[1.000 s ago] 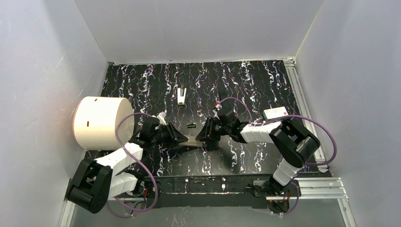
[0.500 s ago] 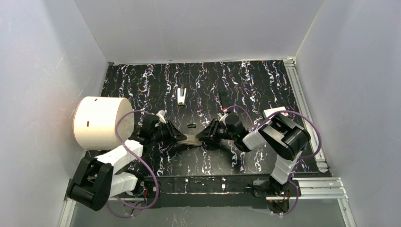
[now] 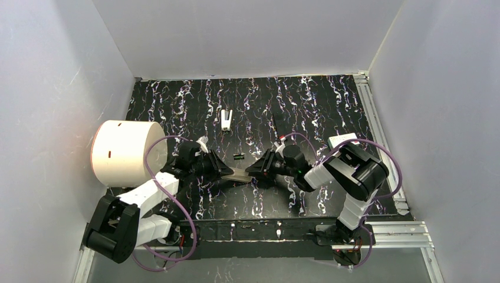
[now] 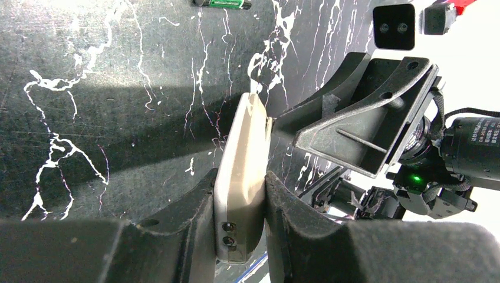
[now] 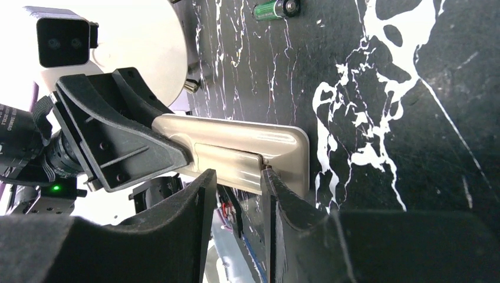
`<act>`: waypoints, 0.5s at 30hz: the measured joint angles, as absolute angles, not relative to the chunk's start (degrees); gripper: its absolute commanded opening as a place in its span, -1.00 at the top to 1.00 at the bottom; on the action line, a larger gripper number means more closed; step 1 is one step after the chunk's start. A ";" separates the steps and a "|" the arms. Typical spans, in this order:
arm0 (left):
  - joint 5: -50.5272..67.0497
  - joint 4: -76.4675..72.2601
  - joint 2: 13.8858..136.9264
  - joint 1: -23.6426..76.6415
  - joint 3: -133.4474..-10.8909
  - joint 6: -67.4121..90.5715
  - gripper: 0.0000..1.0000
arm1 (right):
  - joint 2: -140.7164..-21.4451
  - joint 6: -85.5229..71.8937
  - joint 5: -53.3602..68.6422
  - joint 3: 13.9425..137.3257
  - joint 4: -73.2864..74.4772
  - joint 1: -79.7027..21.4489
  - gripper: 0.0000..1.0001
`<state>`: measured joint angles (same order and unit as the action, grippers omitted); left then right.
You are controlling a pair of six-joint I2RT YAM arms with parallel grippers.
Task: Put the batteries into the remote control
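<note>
**Operator:** Where is the remote, and what condition is it in?

**Inspector:** Your remote control point(image 3: 239, 175) is held above the centre of the black, white-veined table point(image 3: 177, 106), spanning the gap between your two arms. It is a slim beige slab with rounded corners. The right wrist view shows its back, with a recessed rectangular cover panel point(image 5: 227, 164) set in toward the 3 o'clock end. The panel is seated in its recess. The remote is held just above the table.

**Operator:** What are my grippers doing?

**Inspector:** Your left gripper point(image 4: 242, 177) is clenched on the remote's 9 o'clock end, with a finger pressed to each side. Your right gripper point(image 5: 236, 174) meets the 3 o'clock end. Its jaws stand apart with nothing between them, and one fingertip point(image 5: 277, 194) touches the remote at the corner of the cover panel.

**Operator:** And the batteries?

**Inspector:** One is noted: a green cell point(image 3: 238, 157) with a dark end. It lies flat on the table at 12 o'clock from the remote, near it but apart, and neither gripper touches it.

**Operator:** Anything else on the table?

**Inspector:** A white drum point(image 3: 127, 152) stands at the 9 o'clock edge. A small white item point(image 3: 226, 119) lies farther out at 12 o'clock, too small to identify.
</note>
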<state>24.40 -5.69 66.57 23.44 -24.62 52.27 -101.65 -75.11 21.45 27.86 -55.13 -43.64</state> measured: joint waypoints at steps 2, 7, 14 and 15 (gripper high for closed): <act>24.36 -5.28 66.57 23.49 -24.88 52.03 1.00 | -101.23 -75.33 21.45 27.22 -55.81 -43.44 0.17; 24.05 -4.40 66.57 23.59 -25.26 51.62 1.00 | -99.81 -75.79 21.78 26.39 -56.34 -42.76 0.17; 23.35 -2.94 66.57 23.94 -26.13 51.13 1.00 | -95.77 -75.05 22.22 26.33 -52.90 -41.17 0.17; 23.24 -2.68 66.57 24.08 -26.33 50.96 1.00 | -95.26 -75.05 22.31 26.37 -52.47 -40.91 0.17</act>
